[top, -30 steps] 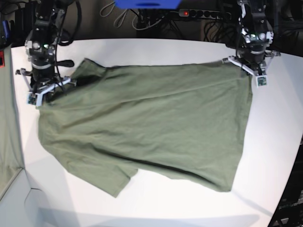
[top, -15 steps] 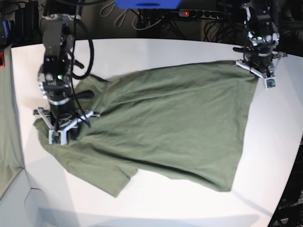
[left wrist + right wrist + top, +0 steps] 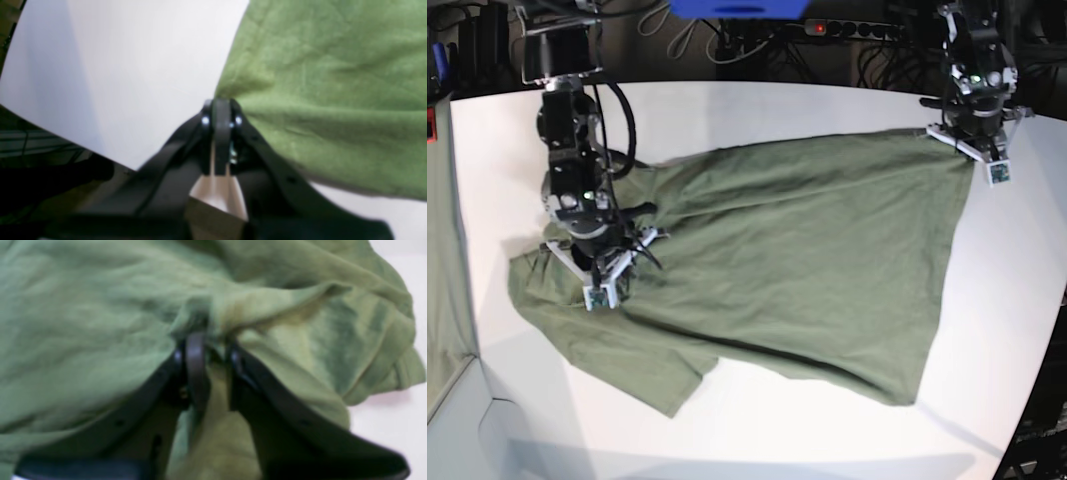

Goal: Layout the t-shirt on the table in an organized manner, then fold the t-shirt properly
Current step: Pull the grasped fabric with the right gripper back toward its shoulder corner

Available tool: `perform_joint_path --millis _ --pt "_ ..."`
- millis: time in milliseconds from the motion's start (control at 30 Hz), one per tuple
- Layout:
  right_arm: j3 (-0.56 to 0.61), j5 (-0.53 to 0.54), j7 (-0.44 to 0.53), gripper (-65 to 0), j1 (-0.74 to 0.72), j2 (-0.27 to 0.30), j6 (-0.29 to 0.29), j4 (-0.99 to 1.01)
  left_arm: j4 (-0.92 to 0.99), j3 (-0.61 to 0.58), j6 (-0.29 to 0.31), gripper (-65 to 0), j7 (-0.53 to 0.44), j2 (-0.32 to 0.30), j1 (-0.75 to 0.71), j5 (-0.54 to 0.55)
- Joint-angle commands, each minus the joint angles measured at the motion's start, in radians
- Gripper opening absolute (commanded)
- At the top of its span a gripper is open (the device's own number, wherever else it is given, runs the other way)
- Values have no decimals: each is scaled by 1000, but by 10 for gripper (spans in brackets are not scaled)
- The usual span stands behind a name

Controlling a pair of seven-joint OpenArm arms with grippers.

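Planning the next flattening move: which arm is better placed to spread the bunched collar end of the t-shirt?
Right gripper: it sits on the bunched t-shirt there. Left gripper pinches the far corner.

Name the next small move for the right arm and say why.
Probably finish letting go and lift the right tool clear. Its jaws stand slightly apart with a fold of the shirt still between them, and cloth is bunched around it. The left tool is shut on the shirt's corner, pinning that end over the table.
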State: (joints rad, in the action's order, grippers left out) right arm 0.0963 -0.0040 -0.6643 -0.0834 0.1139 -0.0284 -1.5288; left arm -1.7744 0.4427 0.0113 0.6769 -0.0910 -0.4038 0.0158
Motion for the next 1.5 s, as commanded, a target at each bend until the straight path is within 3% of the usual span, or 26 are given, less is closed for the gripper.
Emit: perform_joint_path --millis 0,133,233,367,600,967,1067,1233,1467 --pt "-5 -3 25 -492 -13 5 6 -28 -20 3 -4 -646 -18 -8 1 -3" --pt "-2 -1 30 -403 23 50 6 -83 -18 3 -4 -646 -18 -10 1 -3" --pt "-8 -1 33 -374 40 68 6 -105 -14 3 -4 -646 -18 -11 13 -3" --pt "-46 2 34 -373 38 117 6 -52 -12 3 -4 -646 -15 -10 23 -3" --pt "-116 2 36 -373 32 120 6 26 -11 0 -4 -646 -16 -6 23 -3" --pt "-117 2 36 -375 92 112 6 24 -9 -2 -4 -646 -16 -6 23 -3" --pt "-116 2 36 -429 104 105 6 21 -9 -2 -4 -646 -16 -6 23 -3" --pt "-122 2 33 -650 118 93 6 20 -11 -2 -4 -646 -16 -6 23 -3" --pt "-126 2 34 -650 175 91 6 -86 -11 -2 -4 -646 -16 -6 23 -3"
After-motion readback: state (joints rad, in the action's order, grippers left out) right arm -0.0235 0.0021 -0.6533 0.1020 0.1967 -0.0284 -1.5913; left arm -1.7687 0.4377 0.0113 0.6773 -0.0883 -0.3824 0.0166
